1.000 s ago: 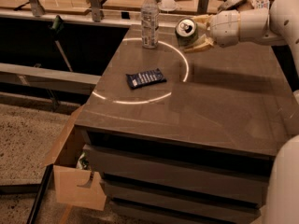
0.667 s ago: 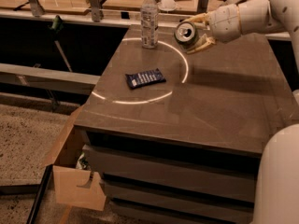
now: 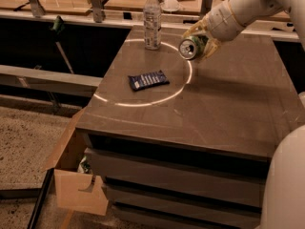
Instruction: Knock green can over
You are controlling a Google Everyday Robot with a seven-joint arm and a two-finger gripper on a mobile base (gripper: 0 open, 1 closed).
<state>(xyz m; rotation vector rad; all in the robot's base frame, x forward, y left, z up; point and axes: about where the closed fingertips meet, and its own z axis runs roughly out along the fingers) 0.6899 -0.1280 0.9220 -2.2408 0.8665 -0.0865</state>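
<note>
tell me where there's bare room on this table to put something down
The table's whole right half and front strip, right of and in front of the packet, are bare. It is crowded at the back: the bottle stands there, and the gripper, shut on the tilted can, is beside it.

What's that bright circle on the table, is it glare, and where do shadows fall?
Camera view: a thin bright ring of light lies on the dark tabletop, encircling the blue packet; the green can's silver top glints by the pincer at the ring's far right edge; the arm's shadow darkens the tabletop just nearer.
</note>
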